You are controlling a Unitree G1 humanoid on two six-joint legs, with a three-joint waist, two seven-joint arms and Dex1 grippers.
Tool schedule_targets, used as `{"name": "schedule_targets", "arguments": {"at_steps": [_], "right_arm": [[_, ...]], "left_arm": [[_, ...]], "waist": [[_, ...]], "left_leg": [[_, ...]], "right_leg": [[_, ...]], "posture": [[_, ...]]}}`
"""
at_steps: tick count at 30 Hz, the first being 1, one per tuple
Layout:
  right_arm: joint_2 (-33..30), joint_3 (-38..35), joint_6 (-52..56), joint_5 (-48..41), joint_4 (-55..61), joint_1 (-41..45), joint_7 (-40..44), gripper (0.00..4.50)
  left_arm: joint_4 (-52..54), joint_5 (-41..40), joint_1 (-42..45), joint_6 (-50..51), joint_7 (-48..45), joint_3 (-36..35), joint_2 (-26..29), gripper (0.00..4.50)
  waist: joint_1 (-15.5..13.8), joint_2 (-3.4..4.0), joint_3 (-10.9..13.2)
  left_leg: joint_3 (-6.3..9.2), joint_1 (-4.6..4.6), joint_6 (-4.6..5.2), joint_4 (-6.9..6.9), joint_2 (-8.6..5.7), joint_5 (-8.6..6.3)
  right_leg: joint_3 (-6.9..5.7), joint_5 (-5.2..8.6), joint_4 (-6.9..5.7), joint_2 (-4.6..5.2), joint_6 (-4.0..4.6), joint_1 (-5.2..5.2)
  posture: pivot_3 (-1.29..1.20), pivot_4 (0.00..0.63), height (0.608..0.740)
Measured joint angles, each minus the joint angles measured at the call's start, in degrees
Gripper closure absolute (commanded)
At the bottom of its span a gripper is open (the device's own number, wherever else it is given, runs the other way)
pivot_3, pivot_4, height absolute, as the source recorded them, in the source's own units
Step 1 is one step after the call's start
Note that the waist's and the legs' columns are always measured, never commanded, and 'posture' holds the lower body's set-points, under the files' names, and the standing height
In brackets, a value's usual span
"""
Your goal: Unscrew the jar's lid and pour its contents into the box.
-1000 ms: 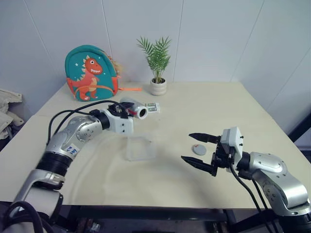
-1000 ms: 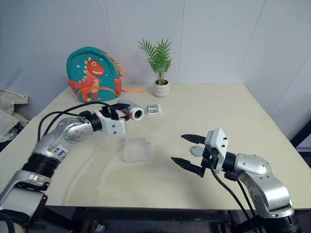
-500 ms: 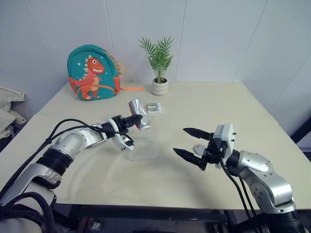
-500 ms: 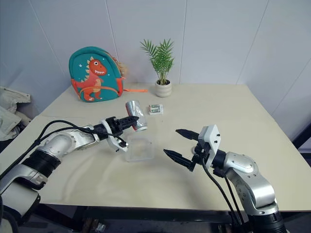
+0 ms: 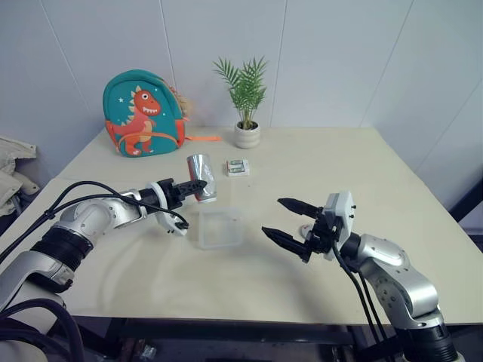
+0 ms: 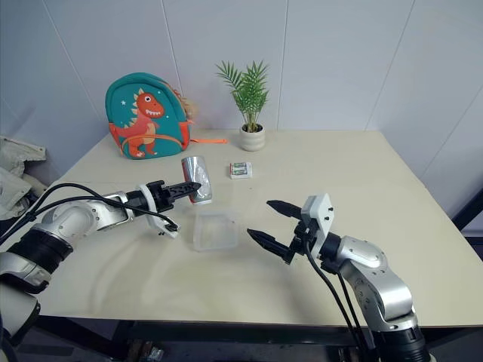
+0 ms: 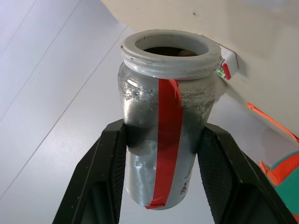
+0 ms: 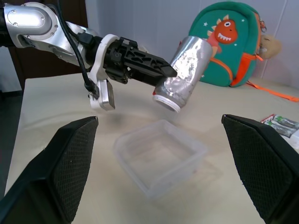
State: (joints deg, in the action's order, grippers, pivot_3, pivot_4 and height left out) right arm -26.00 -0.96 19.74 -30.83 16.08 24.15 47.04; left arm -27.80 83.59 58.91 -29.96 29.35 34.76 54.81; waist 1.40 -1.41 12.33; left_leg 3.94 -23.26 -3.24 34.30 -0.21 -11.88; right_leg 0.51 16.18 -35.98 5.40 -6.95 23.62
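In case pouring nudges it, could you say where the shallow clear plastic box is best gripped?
Probably the right-hand wall of the shallow clear plastic box, nearest the open right claw, from above with one finger inside: the walls are thin, and the tilted silvery jar hangs at its left side.

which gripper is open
The right gripper: its two black fingers are spread wide with nothing between them. The left gripper is shut on the jar.

The box (image 5: 219, 228) sits on the table (image 5: 317, 166) between the two arms, with the jar (image 5: 201, 178) tilted in the air just behind and left of it. Behind stand a backpack (image 5: 143, 113), a plant (image 5: 245, 92) and a packet (image 5: 238, 167); the right gripper (image 5: 289, 219) hovers right of the box.
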Motion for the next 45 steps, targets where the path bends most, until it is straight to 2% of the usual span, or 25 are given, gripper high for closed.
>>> {"name": "schedule_targets", "arguments": {"at_steps": [4, 7, 9, 12, 15, 18, 22, 30, 34, 36, 40, 43, 45], "right_arm": [[0.0, 0.1, -0.1, 0.1, -0.4, 0.0, 0.1, 0.02], [0.0, 0.1, -0.1, 0.1, -0.4, -0.1, 0.2, 0.02], [-0.2, 0.2, -0.1, 0.1, -0.4, -0.5, 0.5, 0.02], [-0.7, 0.3, 0.1, 0.0, -0.3, -0.7, 1.3, 0.02], [-2.6, 0.3, 0.3, -0.1, -0.3, -0.8, 2.5, 0.02], [-4.7, -0.3, 0.4, -0.1, -0.3, -0.8, 3.9, 0.02], [-6.6, -1.6, 0.4, -0.2, -0.4, -0.8, 5.3, 0.02], [-6.9, -1.7, 0.4, -0.1, -0.4, -0.8, 5.8, 0.02], [-6.9, -1.7, 0.4, -0.1, -0.4, -0.9, 5.6, 0.02], [-6.9, -1.7, 0.5, -0.1, -0.4, -1.0, 5.5, 0.02], [-6.9, -1.7, 0.4, -0.1, -0.4, -1.1, 5.4, 0.02], [-6.9, -1.8, 0.4, -0.1, -0.4, -1.5, 5.1, 0.02], [-6.9, -1.8, 0.4, -0.1, -0.4, -2.0, 4.8, 0.02]], "left_arm": [[-0.4, -11.2, -0.7, -4.5, -5.6, -4.0, 0.0, 2.63], [-2.3, -26.4, -3.1, -8.0, -15.7, -9.1, -0.8, 2.63], [-2.5, -42.8, -7.5, -6.8, -27.2, -14.8, -2.8, 2.63], [-0.6, -65.5, -13.5, 2.8, -43.5, -22.9, -7.6, 2.63], [3.7, -81.3, -17.2, 16.8, -54.9, -29.7, -10.0, 2.63], [8.3, -90.5, -19.5, 28.1, -60.2, -35.1, -11.2, 2.63], [12.7, -98.7, -20.8, 42.0, -62.3, -39.7, -14.3, 2.63], [18.8, -104.9, -23.6, 53.3, -65.1, -41.2, -19.3, 2.63], [19.0, -105.0, -23.3, 52.8, -63.3, -42.9, -20.5, 2.63], [18.6, -102.3, -22.5, 50.4, -61.7, -42.6, -20.5, 2.63], [17.6, -89.8, -20.4, 38.6, -58.6, -37.6, -16.8, 2.63], [15.5, -75.6, -18.9, 25.9, -53.7, -31.5, -12.3, 2.63], [15.1, -62.4, -17.2, 17.3, -47.6, -26.1, -8.0, 2.63]], "waist": [[0.2, 0.00, 0.0], [0.3, 0.01, 0.0], [0.3, 0.02, 0.0], [0.2, 0.01, 0.0], [0.2, 0.01, 0.0], [0.2, 0.01, 0.0], [0.1, 0.00, 0.0], [0.1, -0.01, 0.0], [0.2, -0.01, 0.0], [0.0, -0.01, 0.0], [0.0, -0.01, 0.0], [0.0, -0.01, 0.0], [0.0, -0.01, 0.0]], "left_leg": [[0.00, 0.00, 0.00, 0.00, 0.00, 0.00], [-0.02, 0.05, -0.01, 0.00, 0.04, 0.00], [-0.05, 0.07, -0.01, 0.03, 0.04, 0.01], [-0.03, 0.01, 0.00, 0.23, 0.05, 0.00], [-0.02, 0.00, 0.03, 0.40, 0.05, -0.02], [-0.01, 0.06, 0.03, 0.55, 0.06, -0.02], [0.01, 0.08, 0.06, 0.78, 0.05, 0.00], [0.01, 0.08, 0.05, 0.77, 0.08, 0.10], [0.00, 0.08, 0.05, 0.73, 0.08, 0.10], [0.00, 0.06, 0.05, 0.73, 0.08, 0.10], [-0.06, 0.03, 0.06, 0.67, 0.07, 0.09], [-0.07, 0.02, 0.07, 0.58, 0.08, 0.09], [-0.08, 0.01, 0.07, 0.50, 0.07, 0.09]], "right_leg": [[0.00, 0.00, 0.00, 0.01, 0.00, 0.00], [0.00, 0.00, -0.06, -0.01, 0.02, 0.00], [0.01, 0.00, -0.08, 0.01, 0.05, -0.01], [0.00, -0.04, -0.12, 0.00, 0.08, -0.02], [0.00, -0.07, -0.19, -0.01, 0.10, -0.05], [0.00, -0.07, -0.31, -0.01, 0.11, -0.11], [0.00, -0.09, -0.37, -0.01, 0.13, -0.22], [0.01, -0.17, -0.24, -0.03, 0.22, -0.23], [0.01, -0.18, -0.18, -0.03, 0.21, -0.22], [0.01, -0.19, -0.13, -0.03, 0.20, -0.23], [0.04, -0.28, 0.08, -0.03, 0.14, -0.24], [0.05, -0.28, 0.13, -0.03, 0.14, -0.21], [0.05, -0.28, 0.15, -0.02, 0.13, -0.20]], "posture": [[0.00, 0.150, 0.740], [0.00, 0.150, 0.740], [0.00, 0.150, 0.740], [0.00, 0.150, 0.740], [0.00, 0.150, 0.740], [0.00, 0.150, 0.740], [0.00, 0.150, 0.740], [0.00, 0.150, 0.740], [0.00, 0.150, 0.740], [0.00, 0.150, 0.740], [0.00, 0.150, 0.740], [0.00, 0.150, 0.740], [0.00, 0.150, 0.740]]}}
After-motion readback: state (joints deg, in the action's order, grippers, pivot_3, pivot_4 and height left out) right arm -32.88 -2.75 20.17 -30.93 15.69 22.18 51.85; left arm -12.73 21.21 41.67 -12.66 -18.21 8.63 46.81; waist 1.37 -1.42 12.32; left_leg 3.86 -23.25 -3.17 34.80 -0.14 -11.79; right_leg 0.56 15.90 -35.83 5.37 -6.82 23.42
